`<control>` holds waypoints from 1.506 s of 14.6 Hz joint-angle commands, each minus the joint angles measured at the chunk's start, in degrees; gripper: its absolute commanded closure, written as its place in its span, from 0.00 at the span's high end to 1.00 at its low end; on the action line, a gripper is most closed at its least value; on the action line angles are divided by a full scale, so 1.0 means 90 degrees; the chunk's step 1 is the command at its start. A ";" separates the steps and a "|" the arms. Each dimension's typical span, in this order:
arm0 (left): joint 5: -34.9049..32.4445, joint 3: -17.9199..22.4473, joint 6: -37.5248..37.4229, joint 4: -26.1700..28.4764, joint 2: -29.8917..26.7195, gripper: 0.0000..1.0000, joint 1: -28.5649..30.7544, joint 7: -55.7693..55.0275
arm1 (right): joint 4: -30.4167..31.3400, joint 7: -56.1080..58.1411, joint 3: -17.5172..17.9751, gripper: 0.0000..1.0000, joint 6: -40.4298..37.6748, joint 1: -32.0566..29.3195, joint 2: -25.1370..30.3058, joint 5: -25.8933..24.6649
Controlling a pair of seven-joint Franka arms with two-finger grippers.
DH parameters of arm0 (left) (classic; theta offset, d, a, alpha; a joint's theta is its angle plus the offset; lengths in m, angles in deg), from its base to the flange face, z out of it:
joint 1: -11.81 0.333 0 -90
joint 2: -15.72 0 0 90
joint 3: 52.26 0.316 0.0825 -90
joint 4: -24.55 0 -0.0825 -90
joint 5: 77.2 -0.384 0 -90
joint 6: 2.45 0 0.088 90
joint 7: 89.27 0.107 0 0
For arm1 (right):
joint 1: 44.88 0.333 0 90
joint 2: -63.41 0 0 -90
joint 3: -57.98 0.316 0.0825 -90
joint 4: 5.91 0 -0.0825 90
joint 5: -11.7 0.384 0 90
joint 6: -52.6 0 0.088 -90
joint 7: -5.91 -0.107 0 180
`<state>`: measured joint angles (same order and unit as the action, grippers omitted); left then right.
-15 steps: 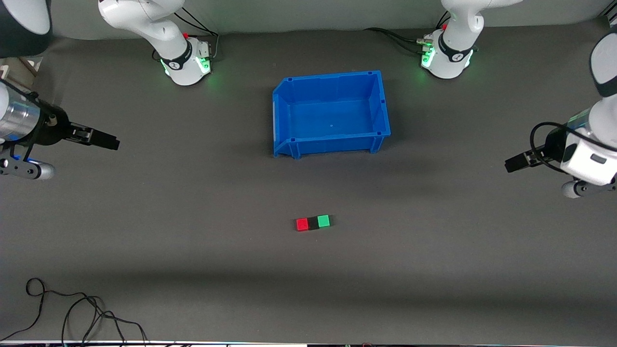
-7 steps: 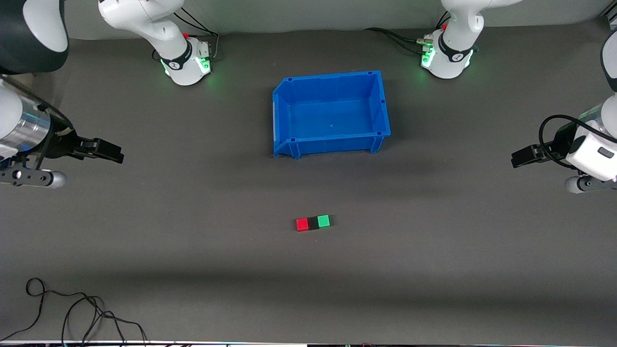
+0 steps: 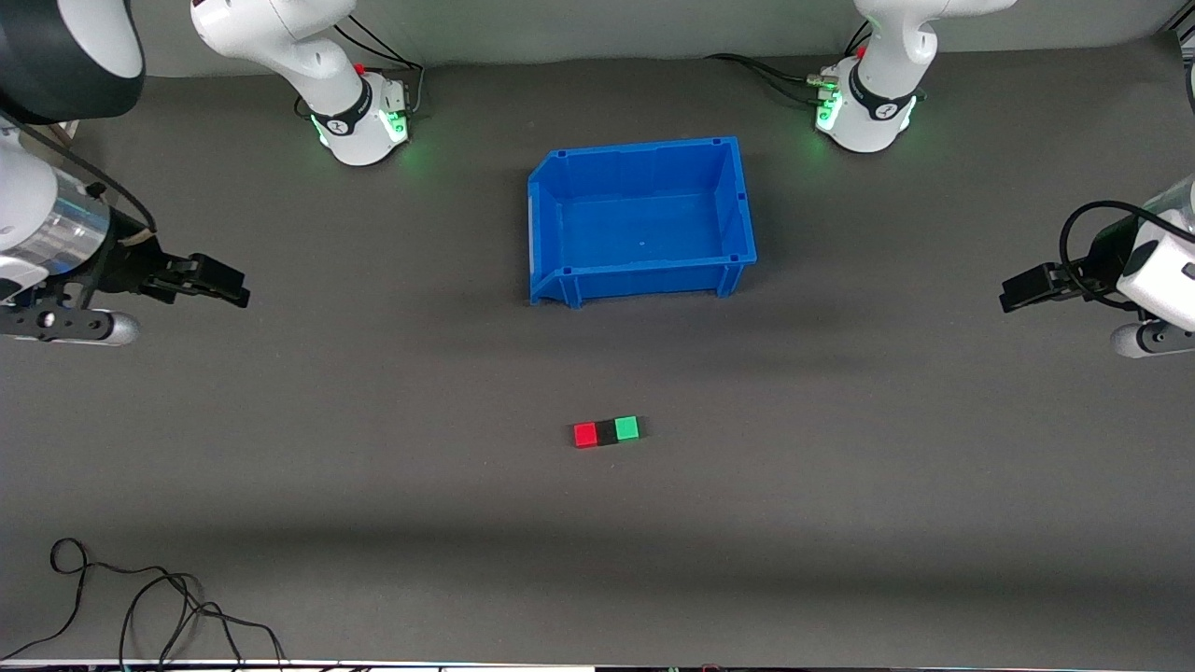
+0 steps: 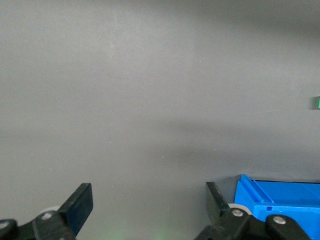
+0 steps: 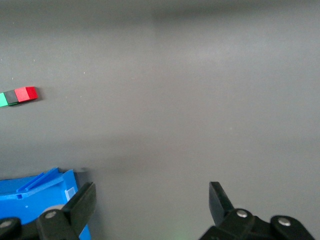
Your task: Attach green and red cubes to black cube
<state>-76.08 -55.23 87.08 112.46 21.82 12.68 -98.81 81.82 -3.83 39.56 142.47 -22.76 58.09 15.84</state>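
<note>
Black cube (image 3: 607, 431): small, matte, resting on the grey mat (image 3: 373, 485), nearer to the front camera than the blue bin (image 3: 642, 219) and well apart from it. Red cube (image 3: 585, 434): touching the black cube on the face toward the right arm's end of the table. Green cube (image 3: 626, 427): touching the black cube on the face toward the left arm's end; the three form one short, slightly slanted row with no gap to be seen, which the right wrist view confirms (green (image 5: 3, 99), black (image 5: 10, 97), red (image 5: 26, 93)). Blue bin: open-topped, nothing visible in it, standing between the row and the arm bases. Right gripper (image 3: 217, 280): in the air over bare mat toward the right arm's end, well apart from the row; fingers spread wide, holding nothing. Left gripper (image 3: 1025, 287): in the air over bare mat toward the left arm's end, likewise well apart from the row; its wrist view shows its fingers spread and unloaded. Loose black cable (image 3: 140, 607): lying at the mat's edge nearest the front camera, toward the right arm's end. Step in hand, as judged: the joining appears complete, both coloured cubes seated against the black one and both arms standing clear. Next move, as judged: no further grasp seems required; at most, a check that the joints hold and a parking of the arms.
</note>
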 commanded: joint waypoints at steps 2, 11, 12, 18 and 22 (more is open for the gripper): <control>-0.0074 0.0145 -0.0095 -0.0237 0.0073 1.00 -0.0233 0.0200 | 0.0155 0.0496 0.0757 1.00 0.0181 -0.0963 0.0181 -0.0129; -0.0173 0.0184 0.0686 0.0330 -0.0308 1.00 0.0079 0.0748 | -0.0040 0.0789 0.1712 1.00 0.0142 -0.2085 0.0083 -0.0119; -0.0173 0.0184 0.0686 0.0311 -0.0308 1.00 0.0079 0.0748 | -0.0040 0.0780 0.1937 1.00 0.0123 -0.2290 0.0093 -0.0119; 0.0013 0.0184 0.0638 0.0135 -0.0220 1.00 0.0079 0.0747 | -0.0089 0.0750 0.2115 1.00 0.0035 -0.2380 0.0103 -0.0245; 0.0022 0.0194 0.0589 0.0154 -0.0210 1.00 0.0089 0.0757 | -0.0099 0.0760 0.2212 1.00 -0.0180 -0.2428 0.0112 -0.0314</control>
<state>-76.51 -53.74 92.61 113.23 20.84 13.40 -92.84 81.27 2.03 58.07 141.73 -43.77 58.43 14.48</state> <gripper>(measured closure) 0.000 0.000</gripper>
